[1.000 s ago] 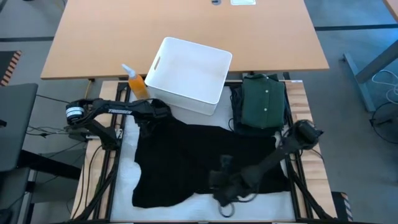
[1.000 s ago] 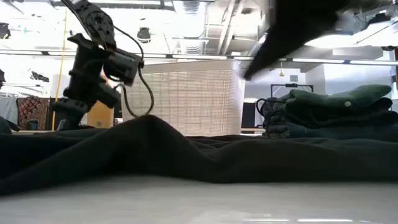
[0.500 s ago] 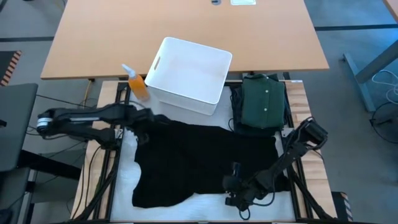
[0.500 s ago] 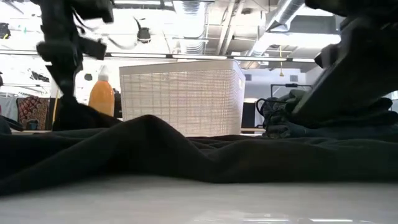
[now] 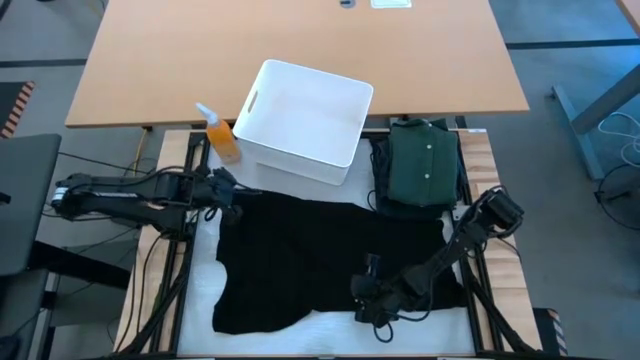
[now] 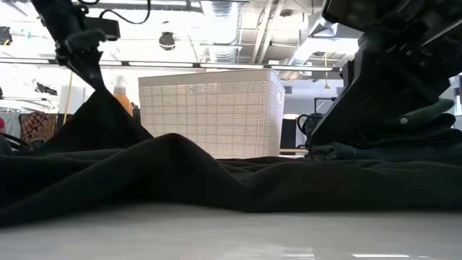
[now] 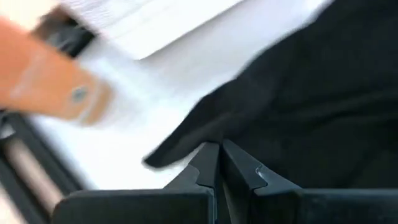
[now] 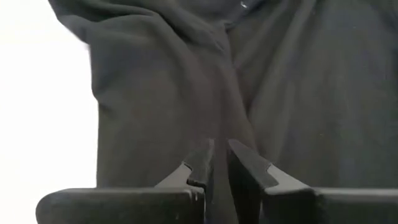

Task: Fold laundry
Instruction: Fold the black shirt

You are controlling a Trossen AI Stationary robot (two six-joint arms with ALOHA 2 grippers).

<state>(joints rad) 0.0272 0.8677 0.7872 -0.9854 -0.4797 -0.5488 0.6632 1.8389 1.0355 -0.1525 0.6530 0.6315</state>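
A black garment (image 5: 320, 250) of the laundry lies spread on the white-covered table (image 5: 205, 265). My left gripper (image 5: 225, 190) is shut on its far left corner, which stands up as a peak (image 6: 101, 115) in the low view. My right gripper (image 5: 372, 300) is down at the garment's near part, right of the middle, shut on a ridge of the cloth. A folded dark green buttoned shirt (image 5: 425, 165) rests on a stack of dark clothes at the far right. My left gripper pinches the garment's far left corner (image 7: 186, 146) between its two fingers, slanting down from the table's left side. The corner is lifted clear; the cloth below it slopes down onto the table. My right gripper pinches a raised fold of the black cloth (image 8: 217, 134) between its two fingers, slanting down onto it. The fold runs on away from the fingertips. The cloth around it lies on the table.
A white plastic bin (image 5: 305, 120) stands just beyond the garment's far edge, with an orange spray bottle (image 5: 220, 135) to its left, close to my left gripper. Bare white cover shows along the table's left and near edges.
My left gripper has risen and drawn back toward the table's left edge, pulling the garment's far left corner up into a peak while the rest stays flat. My right gripper has come down to the cloth near the table's near edge.
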